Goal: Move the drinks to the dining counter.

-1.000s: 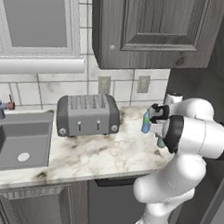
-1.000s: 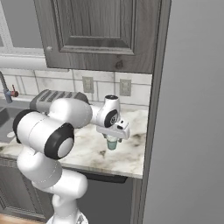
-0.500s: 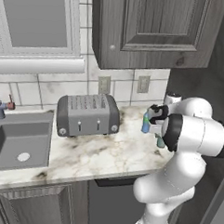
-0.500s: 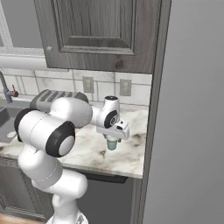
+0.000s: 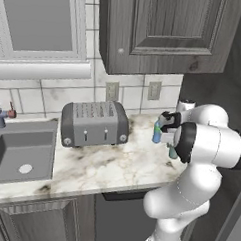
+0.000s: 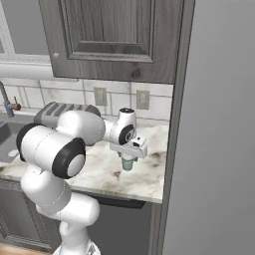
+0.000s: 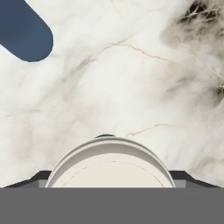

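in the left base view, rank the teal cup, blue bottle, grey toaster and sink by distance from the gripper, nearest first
1. Teal cup with pale top, directly under the gripper, between its fingers.
2. Slim blue bottle, just beside it.
3. Grey toaster, mid-counter, to the left.
4. Grey sink basin, far left.

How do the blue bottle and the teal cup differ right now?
The blue bottle is slim and taller; the teal cup is shorter and wider. The bottle has a green cap; the cup has a pale top. The bottle stands free beside the end effector, while the cup sits directly under it, between the fingers; contact cannot be told. Both are on the marble worktop, right of the toaster.
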